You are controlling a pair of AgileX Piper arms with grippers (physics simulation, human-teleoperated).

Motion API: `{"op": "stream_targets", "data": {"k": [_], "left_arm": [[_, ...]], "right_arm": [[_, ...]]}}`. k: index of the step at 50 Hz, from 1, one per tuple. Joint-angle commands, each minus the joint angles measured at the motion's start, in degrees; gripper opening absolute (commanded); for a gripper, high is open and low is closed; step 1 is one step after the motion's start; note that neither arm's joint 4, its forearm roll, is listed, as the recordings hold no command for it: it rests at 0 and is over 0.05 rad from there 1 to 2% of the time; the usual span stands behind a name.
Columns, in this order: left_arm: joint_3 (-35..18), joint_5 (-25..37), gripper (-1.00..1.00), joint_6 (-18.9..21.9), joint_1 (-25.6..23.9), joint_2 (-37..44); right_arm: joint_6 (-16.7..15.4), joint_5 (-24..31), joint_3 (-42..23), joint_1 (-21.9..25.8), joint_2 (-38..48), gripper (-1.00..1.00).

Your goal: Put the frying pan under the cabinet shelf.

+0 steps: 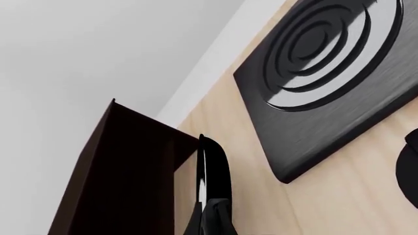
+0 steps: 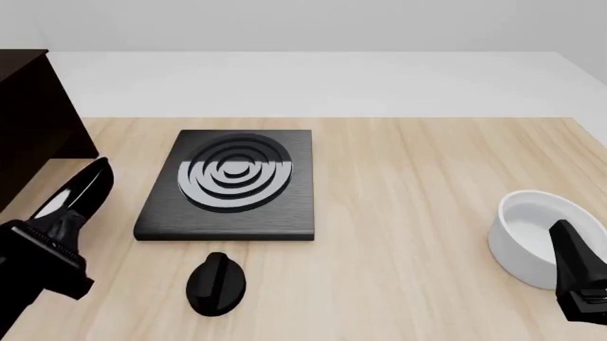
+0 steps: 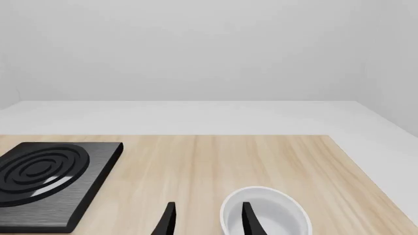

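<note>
Beside flat dark cabinet shelf (image 2: 33, 106) — glossy pan (image 2: 78, 190), edge-on, gripped.

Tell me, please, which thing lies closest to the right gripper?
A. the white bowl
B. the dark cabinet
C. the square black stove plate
A: the white bowl sits right at the right gripper, one finger over its rim, while the stove plate and the cabinet lie far to the left.

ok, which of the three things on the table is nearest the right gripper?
The white bowl, on the table's right side, right by the open right gripper. The black stove plate and the small round black piece sit well to the left.
</note>
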Motion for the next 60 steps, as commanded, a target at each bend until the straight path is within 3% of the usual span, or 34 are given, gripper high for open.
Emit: {"op": "stream_targets", "data": {"k": [1, 6, 13, 18, 23, 27, 31, 37, 44, 54, 60], "left_arm": [[0.0, -5.9, -1.0, 0.8, 0.9, 5.1], [0.0, -9.2, -1.0, 1.3, 2.0, 9.1], [0.0, -6.7, -1.0, 1.9, 4.4, 7.2], [0.0, -13.7, -1.0, 2.3, 6.0, 15.2], [0.0, -11.3, -1.0, 2.3, 6.9, 12.7], [0.0, -3.2, -1.0, 1.0, 9.3, 4.0], [0.0, -7.7, -1.0, 1.4, 10.2, 9.8], [0.0, -8.4, -1.0, 1.8, 10.9, 10.9], [0.0, -3.8, -1.0, 1.5, 12.0, 6.5], [0.0, -24.0, -1.0, 2.3, 13.5, 28.0], [0.0, -30.4, -1.0, 2.9, 14.7, 35.2]], "right_arm": [[0.0, 0.0, 0.0, 0.0, 0.0, 1.0], [0.0, 0.0, 0.0, 0.0, 0.0, 1.0], [0.0, 0.0, 0.0, 0.0, 0.0, 1.0], [0.0, 0.0, 0.0, 0.0, 0.0, 1.0], [0.0, 0.0, 0.0, 0.0, 0.0, 1.0], [0.0, 0.0, 0.0, 0.0, 0.0, 1.0], [0.0, 0.0, 0.0, 0.0, 0.0, 1.0], [0.0, 0.0, 0.0, 0.0, 0.0, 1.0], [0.0, 0.0, 0.0, 0.0, 0.0, 1.0], [0.0, 0.0, 0.0, 0.0, 0.0, 1.0], [0.0, 0.0, 0.0, 0.0, 0.0, 1.0]]}}
